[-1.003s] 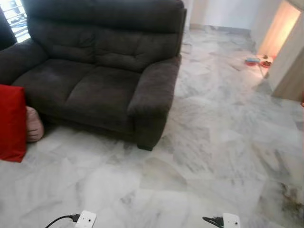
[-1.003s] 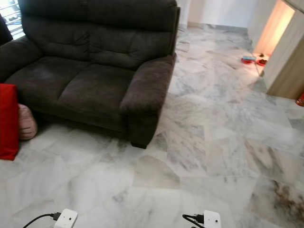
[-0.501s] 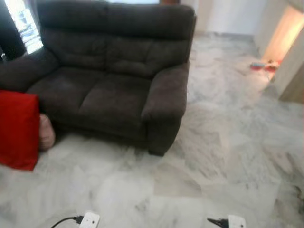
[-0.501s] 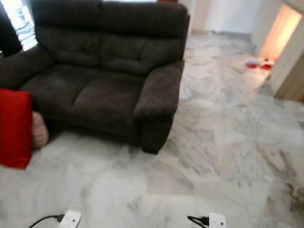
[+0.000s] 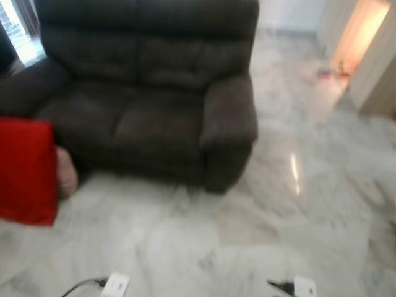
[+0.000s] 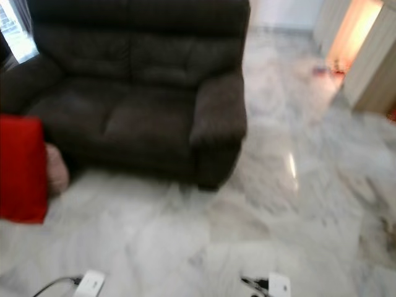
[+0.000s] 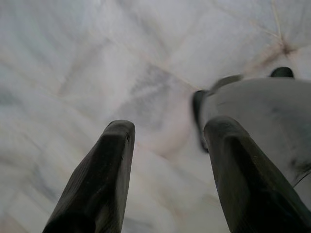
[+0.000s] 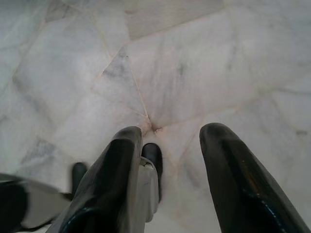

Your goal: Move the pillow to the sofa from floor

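The approach step is judged to be in hand, and nothing has been picked up yet. A flat red square pillow (image 5: 25,170) is seen upright on the pale marbled tile floor (image 5: 185,247), at the near left front of the dark brown fabric 2-seat sofa (image 5: 148,105), with a small pink cushion (image 5: 67,179) tucked just behind it. Next, a turn toward the robot's left and a bend down to the pillow are called for. The left gripper (image 7: 167,141) and right gripper (image 8: 167,141) are shown by the wrist views with jaws spread apart and empty, pointed at bare floor.
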Motion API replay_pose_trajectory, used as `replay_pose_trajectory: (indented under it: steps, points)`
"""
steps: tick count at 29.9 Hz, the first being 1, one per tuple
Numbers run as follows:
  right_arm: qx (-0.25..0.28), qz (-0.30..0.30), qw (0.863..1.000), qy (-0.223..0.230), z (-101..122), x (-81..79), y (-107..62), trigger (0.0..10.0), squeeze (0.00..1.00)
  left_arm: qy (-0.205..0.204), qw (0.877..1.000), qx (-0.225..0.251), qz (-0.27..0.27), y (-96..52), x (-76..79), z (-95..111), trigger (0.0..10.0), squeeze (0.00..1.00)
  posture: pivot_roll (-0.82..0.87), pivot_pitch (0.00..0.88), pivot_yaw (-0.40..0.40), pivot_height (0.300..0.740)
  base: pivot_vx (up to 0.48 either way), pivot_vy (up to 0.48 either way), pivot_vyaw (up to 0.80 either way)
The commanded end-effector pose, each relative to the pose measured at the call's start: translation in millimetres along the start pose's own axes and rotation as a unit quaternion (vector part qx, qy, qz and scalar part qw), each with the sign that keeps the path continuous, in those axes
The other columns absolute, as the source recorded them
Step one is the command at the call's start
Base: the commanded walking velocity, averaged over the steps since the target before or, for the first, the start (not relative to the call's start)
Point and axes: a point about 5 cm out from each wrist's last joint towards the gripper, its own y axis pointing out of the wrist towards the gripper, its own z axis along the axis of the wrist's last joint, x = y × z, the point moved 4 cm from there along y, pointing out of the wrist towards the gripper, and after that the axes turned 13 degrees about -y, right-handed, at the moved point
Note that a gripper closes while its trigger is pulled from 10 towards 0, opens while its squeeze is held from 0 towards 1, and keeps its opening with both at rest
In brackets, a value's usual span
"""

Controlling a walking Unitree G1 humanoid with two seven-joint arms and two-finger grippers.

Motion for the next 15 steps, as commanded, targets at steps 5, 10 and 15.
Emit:
replay_pose_trajectory:
  steps: [5,10,15]
  points:
    - [0.003,0.003,1.000,-0.005,2.4,-2.9,0.8,10.0,0.00,0.007,1.000,0.001,0.011,-1.1,-9.2,3.0,10.0,0.00,0.08,0.039,-0.037,0.740,0.000,0.472,-0.09]
    - [0.005,0.005,1.000,-0.004,2.6,-3.6,0.8,10.0,0.00,0.009,1.000,0.000,0.011,-1.2,-9.5,2.7,10.0,0.00,0.08,0.036,-0.034,0.740,0.000,0.472,0.00]
    - [0.005,0.003,1.000,-0.003,2.2,-3.9,0.7,10.0,0.00,0.012,1.000,0.000,0.010,-1.3,-9.7,2.4,10.0,0.00,0.07,0.025,-0.030,0.740,0.000,0.472,0.00]
